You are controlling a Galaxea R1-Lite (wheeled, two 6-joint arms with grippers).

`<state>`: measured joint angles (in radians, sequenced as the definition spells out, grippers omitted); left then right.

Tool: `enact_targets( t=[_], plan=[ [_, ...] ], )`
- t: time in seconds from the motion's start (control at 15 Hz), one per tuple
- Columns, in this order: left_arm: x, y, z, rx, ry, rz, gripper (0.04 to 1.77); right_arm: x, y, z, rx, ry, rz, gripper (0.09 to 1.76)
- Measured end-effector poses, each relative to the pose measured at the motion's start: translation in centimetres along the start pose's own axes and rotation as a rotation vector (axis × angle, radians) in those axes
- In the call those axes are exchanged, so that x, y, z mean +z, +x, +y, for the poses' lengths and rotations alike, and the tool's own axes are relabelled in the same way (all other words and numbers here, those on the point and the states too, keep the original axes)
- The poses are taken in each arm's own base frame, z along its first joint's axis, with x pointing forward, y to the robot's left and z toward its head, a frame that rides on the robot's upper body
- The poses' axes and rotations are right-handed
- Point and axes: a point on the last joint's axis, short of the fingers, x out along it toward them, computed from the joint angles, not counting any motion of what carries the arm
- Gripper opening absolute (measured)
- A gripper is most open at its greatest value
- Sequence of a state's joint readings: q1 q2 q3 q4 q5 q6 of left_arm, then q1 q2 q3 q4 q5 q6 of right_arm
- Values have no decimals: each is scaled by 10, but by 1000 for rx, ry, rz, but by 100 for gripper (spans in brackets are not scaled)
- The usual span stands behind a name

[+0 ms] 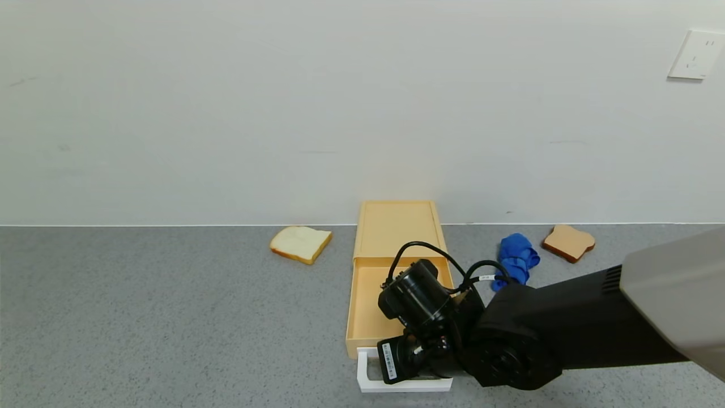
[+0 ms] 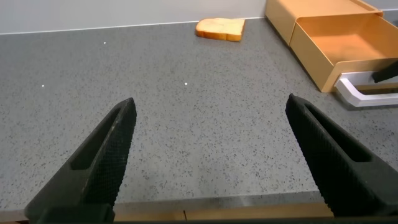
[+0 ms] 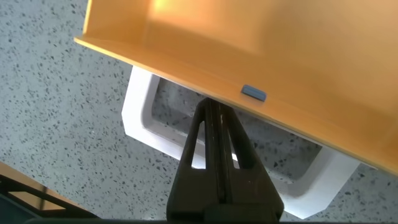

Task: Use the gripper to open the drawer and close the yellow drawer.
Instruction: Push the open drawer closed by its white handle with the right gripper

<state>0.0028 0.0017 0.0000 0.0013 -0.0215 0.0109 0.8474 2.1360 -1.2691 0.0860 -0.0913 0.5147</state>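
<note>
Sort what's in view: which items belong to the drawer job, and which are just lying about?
Job:
- yellow drawer, pulled out
- its white handle
- right pincer, shut, inside the handle loop

Lying about:
- white bread slice
- brown bread slice
- blue cloth
- left pincer, open, idle

A plain off-white wall [image 1: 340,102] fills the upper half of the head view, evenly lit and bare apart from a white socket plate [image 1: 696,54] at 2 o'clock. Below it a grey speckled counter [image 1: 141,317] runs the full width, meeting the wall along a straight pale seam.
</note>
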Motion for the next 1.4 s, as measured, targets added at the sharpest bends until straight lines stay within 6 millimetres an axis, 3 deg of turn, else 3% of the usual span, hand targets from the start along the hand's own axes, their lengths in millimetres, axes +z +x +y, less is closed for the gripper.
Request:
enact_targets(
  t=[1.4],
  plan=[
    [0,0,0,0,0,0,173,31,7,-17,-20,-9,-65,12]
  ],
)
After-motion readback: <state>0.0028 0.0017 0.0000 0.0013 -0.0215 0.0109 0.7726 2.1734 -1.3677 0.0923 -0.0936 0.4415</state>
